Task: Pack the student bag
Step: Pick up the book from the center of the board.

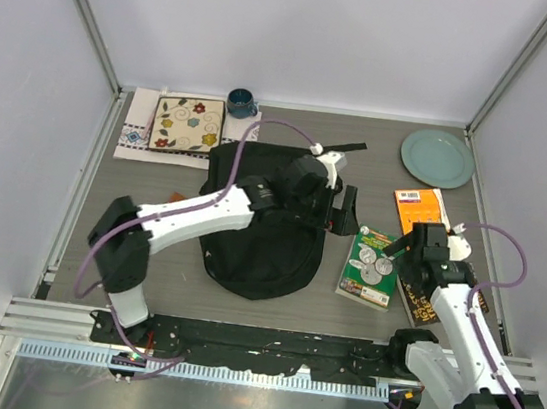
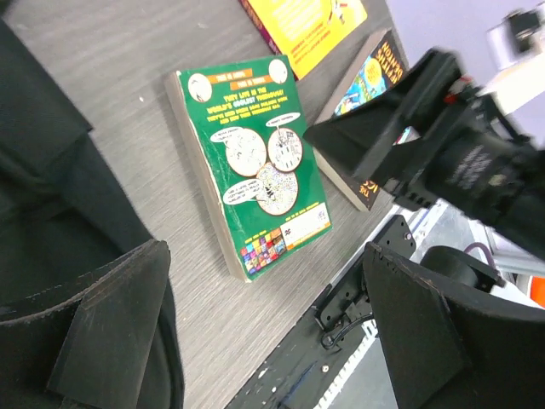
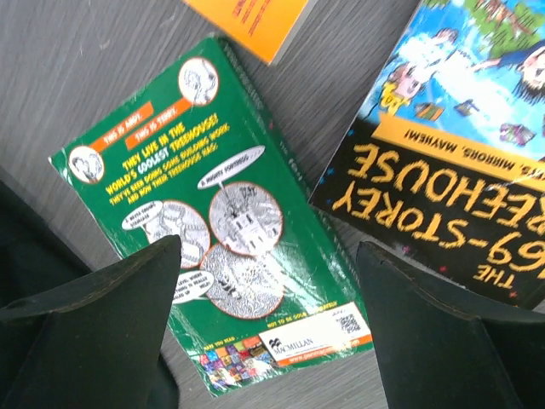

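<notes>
Standing at the near edge of the table, the two arms reach inward from their bases. On the right side, the right tool hangs with its jaws spread wide and nothing between them, above a green book that lies flat, back cover up. The right wrist view looks down between the two dark fingers onto that cover. Just to the right of the green book lies a dark book with yellow lettering, partly under the right arm in the top view. An orange book lies just beyond these two.

Left of the books, the student bag lies flat in the middle of the table, black and rounded, its nearer end towards the arm bases. The left arm stretches across it, and the left tool hangs over the bag's right edge, jaws wide apart and gripping nothing. In the left wrist view one finger is over the black fabric.

At the far right sits a pale green plate. At the far left a flower-patterned square dish rests on a white cloth, with a dark blue cup just beside it.
</notes>
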{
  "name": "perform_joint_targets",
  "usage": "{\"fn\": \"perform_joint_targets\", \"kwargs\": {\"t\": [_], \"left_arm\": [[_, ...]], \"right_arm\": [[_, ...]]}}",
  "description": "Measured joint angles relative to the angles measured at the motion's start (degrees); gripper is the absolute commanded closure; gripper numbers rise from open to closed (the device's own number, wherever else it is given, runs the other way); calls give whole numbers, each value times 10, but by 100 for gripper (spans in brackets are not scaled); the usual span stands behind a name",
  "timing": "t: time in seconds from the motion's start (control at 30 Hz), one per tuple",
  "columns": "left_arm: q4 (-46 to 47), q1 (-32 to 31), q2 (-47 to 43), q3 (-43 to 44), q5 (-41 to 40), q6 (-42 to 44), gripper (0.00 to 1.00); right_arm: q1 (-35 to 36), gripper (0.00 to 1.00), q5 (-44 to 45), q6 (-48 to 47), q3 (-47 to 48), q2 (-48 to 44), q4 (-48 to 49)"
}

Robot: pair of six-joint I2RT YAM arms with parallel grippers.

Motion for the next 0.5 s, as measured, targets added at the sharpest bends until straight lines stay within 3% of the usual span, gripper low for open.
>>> {"fn": "perform_joint_targets", "kwargs": {"t": [0.23,0.5], "left_arm": [[43,-21,145,52,56,-38,0],[63,-33,235,77,78,-75,5]], "right_arm": [[-147,11,-101,-81,-23,0,49],[-154,11,-176,-100,-60,8,87]]}}
